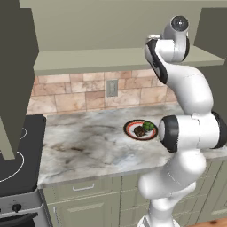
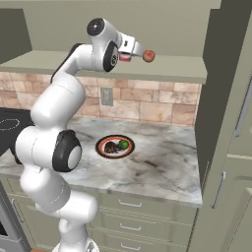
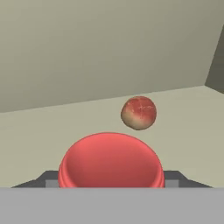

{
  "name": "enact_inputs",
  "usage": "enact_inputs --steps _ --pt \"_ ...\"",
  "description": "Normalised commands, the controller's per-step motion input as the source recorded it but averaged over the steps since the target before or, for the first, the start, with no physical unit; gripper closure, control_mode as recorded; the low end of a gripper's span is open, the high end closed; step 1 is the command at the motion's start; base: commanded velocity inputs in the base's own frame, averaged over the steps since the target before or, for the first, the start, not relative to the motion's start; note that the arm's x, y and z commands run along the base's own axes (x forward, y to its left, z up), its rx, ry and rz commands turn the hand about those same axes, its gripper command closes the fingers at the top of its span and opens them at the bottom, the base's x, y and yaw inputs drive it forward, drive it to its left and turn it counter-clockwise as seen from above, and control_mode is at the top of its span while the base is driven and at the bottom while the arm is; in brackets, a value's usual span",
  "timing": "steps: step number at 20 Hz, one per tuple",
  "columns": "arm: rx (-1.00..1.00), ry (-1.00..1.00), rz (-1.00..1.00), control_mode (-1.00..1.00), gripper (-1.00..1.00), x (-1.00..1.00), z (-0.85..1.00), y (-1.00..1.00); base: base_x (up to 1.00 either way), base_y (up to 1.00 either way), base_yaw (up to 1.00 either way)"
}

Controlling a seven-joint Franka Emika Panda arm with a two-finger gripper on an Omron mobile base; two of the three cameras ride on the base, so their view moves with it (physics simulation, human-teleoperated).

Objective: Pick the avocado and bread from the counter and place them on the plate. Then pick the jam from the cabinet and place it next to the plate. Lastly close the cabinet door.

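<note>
Up on the cabinet shelf [image 2: 167, 66], my jaws grip the jam [image 3: 111, 159] by its sides so it lifts clear; avocado [image 2: 123, 144] and bread [image 2: 110, 147] already sit on the plate [image 2: 101, 143].

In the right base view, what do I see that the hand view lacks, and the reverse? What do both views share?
Right base view: the round red-rimmed plate on the grey-white marbled counter, carrying the dark brown lumpy bread and the glossy green avocado. Hand view: the small red jam jar close up, between the dark finger tips. Both: that jar, the reddish apple-like ball beyond it, and the beige-olive cabinet shelf.
</note>
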Motion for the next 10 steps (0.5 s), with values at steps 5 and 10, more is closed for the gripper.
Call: enact_inputs --steps 5,10 --pt "0.03 -0.01 0.00 -1.00 1.00 -0.65 0.11 0.07 0.00 0.00 0.00" --pt "0.05 0.00 0.02 -1.00 1.00 -0.71 0.11 0.01 0.00 0.00 0.00"
